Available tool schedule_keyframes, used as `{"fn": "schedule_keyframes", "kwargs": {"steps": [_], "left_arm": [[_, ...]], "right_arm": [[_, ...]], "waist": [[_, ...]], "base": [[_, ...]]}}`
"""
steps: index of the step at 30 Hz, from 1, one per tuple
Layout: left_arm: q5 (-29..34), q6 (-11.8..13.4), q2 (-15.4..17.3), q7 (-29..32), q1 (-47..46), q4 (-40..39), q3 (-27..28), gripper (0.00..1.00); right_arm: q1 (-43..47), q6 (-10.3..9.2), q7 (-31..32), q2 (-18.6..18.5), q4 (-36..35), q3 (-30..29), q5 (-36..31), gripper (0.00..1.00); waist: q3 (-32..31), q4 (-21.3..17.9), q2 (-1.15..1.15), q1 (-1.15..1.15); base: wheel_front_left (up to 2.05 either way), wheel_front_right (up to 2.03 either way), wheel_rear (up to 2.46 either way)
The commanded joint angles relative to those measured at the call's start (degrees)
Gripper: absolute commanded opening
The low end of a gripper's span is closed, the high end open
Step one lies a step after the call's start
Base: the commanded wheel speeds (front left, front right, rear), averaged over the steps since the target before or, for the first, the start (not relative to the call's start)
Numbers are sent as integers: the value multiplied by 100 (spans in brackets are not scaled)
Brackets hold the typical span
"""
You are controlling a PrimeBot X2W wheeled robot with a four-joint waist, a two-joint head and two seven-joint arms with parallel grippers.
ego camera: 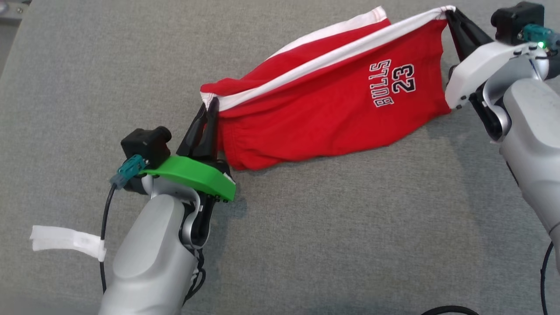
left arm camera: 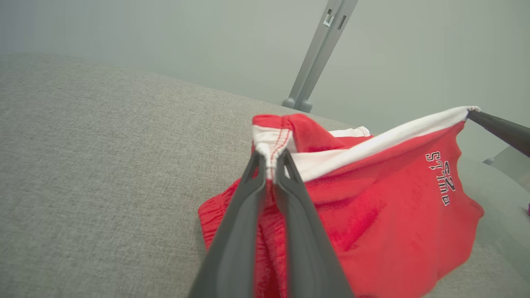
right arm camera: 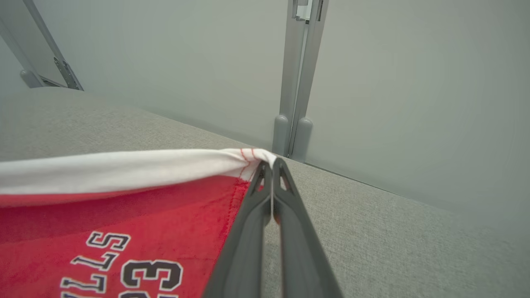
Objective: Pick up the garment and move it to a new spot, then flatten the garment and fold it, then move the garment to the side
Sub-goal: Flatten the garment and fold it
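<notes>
Nearest you, the left gripper point(ego camera: 209, 106), under its green wrist cover point(ego camera: 192, 175), has its jaws pinched nearly together on one end of the white band point(ego camera: 332, 57) of the red shorts point(ego camera: 323, 127). A white tag point(ego camera: 65, 240) hangs from the cable beside that arm. The shorts hang between both arms above the middle of the grey fabric-covered counter point(ego camera: 328, 227). The band is pulled into a taut line while the loose red cloth sags below it, and the lowest folds appear to rest on the counter near the left arm. Holding the two ends of one edge looks deliberate: it spreads the cloth by its own weight, so you can carry it to a fresh spot and lay it down with few creases. On the red panel, black lettering with a white outline point(ego camera: 393, 83) reads "BULLS" with "23" beside it, turned sideways to the head camera; no maker's label can be read. At the far end, the right gripper point(ego camera: 450, 14) has its jaws fully closed on the stitched corner where the white band ends. Behind the counter, a grey post point(right arm camera: 296, 82) stands against a plain pale wall point(right arm camera: 414, 82).
</notes>
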Motion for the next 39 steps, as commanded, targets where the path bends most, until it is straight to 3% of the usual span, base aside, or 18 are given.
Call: {"fn": "schedule_keyframes", "kwargs": {"steps": [1,12,13,14,15,16,22,31,39], "left_arm": [[-111,64,17,3,-213,8,-95,0],[-741,489,14,3,-785,-113,-651,0],[-792,509,14,3,-826,-113,-692,33],[-786,521,14,3,-879,-109,-743,73],[-798,534,15,3,-914,-104,-780,100],[-833,549,16,3,-935,-100,-804,100],[-572,635,17,3,-819,-214,-655,100],[60,546,16,3,-173,-543,-66,100],[296,432,17,3,376,-546,116,100]], "right_arm": [[-248,-12,1,-16,155,79,-4,0],[-1263,-11,-132,88,1013,568,-20,0],[-1317,-12,-157,85,1081,602,-55,0],[-1380,-12,-179,87,1150,628,-79,0],[-1441,-12,-214,97,1218,635,-84,46],[-1469,-12,-235,122,1284,635,-75,100],[-1342,-11,-373,115,1496,569,40,100],[-461,-11,-407,-60,605,242,424,100],[414,-11,-407,52,209,-39,611,100]], "waist": [[670,525,0,0],[1136,838,0,0],[1170,847,0,0],[1197,852,0,0],[1215,853,0,0],[1228,851,0,0],[1156,751,0,0],[811,512,0,0],[452,411,0,0]], "base": [[0,0,0],[0,0,0],[0,0,0],[0,0,0],[0,0,0],[0,0,0],[0,0,0],[0,0,0],[0,0,0]]}}
